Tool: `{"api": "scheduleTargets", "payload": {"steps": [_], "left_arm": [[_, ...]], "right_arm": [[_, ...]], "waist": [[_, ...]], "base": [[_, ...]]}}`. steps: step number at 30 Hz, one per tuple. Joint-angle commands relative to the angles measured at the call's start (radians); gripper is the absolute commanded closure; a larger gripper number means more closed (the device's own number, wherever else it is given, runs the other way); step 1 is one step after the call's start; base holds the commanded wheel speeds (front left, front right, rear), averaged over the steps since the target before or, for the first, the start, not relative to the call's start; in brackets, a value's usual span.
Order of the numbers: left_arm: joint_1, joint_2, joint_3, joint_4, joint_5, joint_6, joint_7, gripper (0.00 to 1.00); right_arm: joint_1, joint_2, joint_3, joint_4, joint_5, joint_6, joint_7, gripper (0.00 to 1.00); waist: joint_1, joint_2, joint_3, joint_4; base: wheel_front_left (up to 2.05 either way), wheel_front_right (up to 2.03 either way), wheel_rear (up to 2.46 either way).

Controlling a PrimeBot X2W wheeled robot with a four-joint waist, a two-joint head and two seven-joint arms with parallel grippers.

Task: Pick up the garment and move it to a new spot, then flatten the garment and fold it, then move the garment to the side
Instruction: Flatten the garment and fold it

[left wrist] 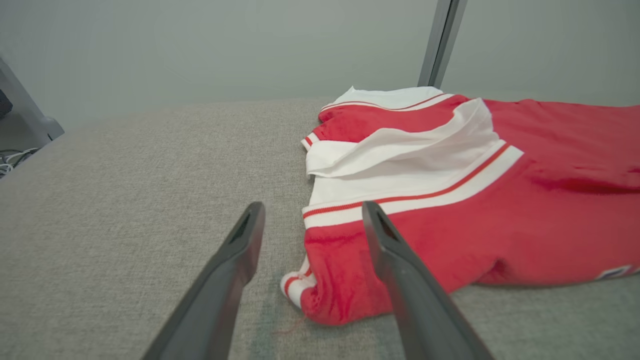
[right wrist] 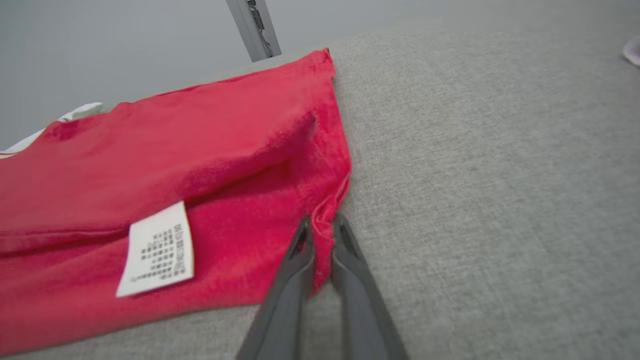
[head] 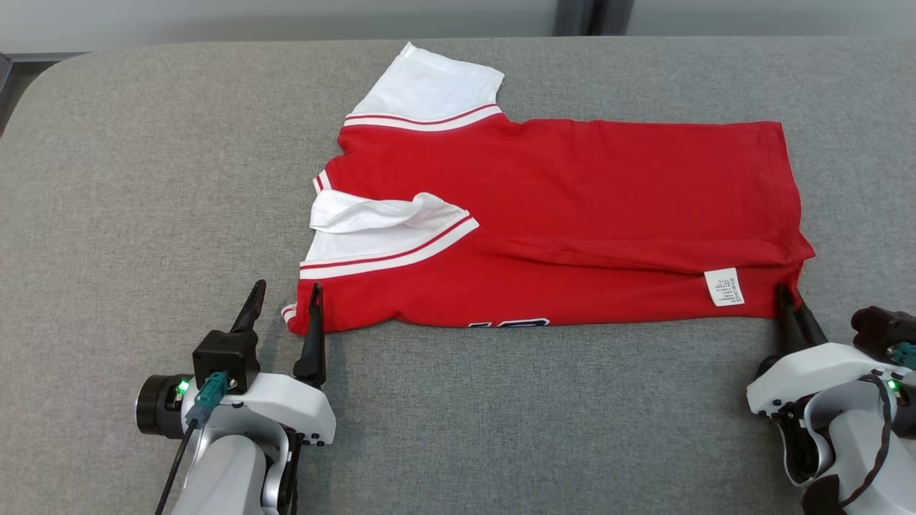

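The jersey lay lengthwise on the padded table, neck end left, hem right. Its far sleeve pointed away, and the near sleeve lay folded over the body. The care label sat just left of the right gripper, which pinched the near hem corner. The left gripper straddled the near left corner.

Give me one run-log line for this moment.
red shirt: lying on grey surface | left end effector: open around near corner | right end effector: shut on hem corner
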Motion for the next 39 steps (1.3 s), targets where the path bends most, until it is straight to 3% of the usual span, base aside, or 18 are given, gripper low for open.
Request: {"api": "scheduleTargets", "payload": {"steps": [1, 8, 15, 19, 20, 21, 23, 39], "left_arm": [[-0.009, 0.005, 0.002, 0.001, -0.006, 0.001, -0.002, 0.0], [0.01, 0.005, -0.018, 0.026, -0.073, -0.023, -0.002, 0.0], [0.011, 0.005, -0.033, 0.066, -0.119, 0.026, -0.002, 0.0], [-0.003, 0.005, -0.04, 0.092, -0.133, 0.033, -0.002, 0.0], [-0.006, 0.005, -0.043, 0.099, -0.137, 0.031, -0.001, 0.19], [-0.007, 0.005, -0.047, 0.109, -0.141, 0.029, -0.001, 0.53], [-0.011, 0.005, -0.053, 0.121, -0.149, 0.027, 0.0, 1.0], [0.032, 0.006, 0.0, 0.036, -0.112, 0.003, -0.002, 1.0]], "right_arm": [[0.006, 0.002, 0.006, 0.007, 0.001, 0.0, 0.004, 1.0], [0.01, -0.002, 0.015, -0.03, 0.015, 0.0, 0.003, 1.0], [0.0, -0.002, 0.023, -0.046, 0.016, 0.0, 0.003, 1.0], [-0.001, -0.002, 0.028, -0.053, 0.02, 0.0, 0.003, 1.0], [-0.002, -0.001, 0.029, -0.055, 0.02, 0.0, 0.003, 1.0], [-0.002, -0.001, 0.029, -0.056, 0.02, 0.0, 0.002, 1.0], [-0.003, 0.0, 0.031, -0.059, 0.021, 0.0, 0.002, 1.0], [0.029, 0.003, 0.003, -0.091, 0.034, 0.0, 0.002, 1.0]], "waist": [[0.0, 0.0, 0.001, 0.0], [0.0, 0.0, 0.008, -0.014], [0.0, 0.0, 0.019, -0.027], [0.0, 0.0, 0.022, -0.029], [0.0, 0.0, 0.023, -0.03], [0.0, 0.0, 0.024, -0.03], [0.0, 0.0, 0.025, -0.031], [0.0, 0.0, -0.063, -0.028]], "base": [[0.0, 0.0, 0.0], [0.0, 0.0, 0.0], [0.0, 0.0, 0.0], [0.0, 0.0, 0.0], [0.0, 0.0, 0.0], [0.0, 0.0, 0.0], [0.0, 0.0, 0.0], [0.0, 0.0, 0.0]]}}
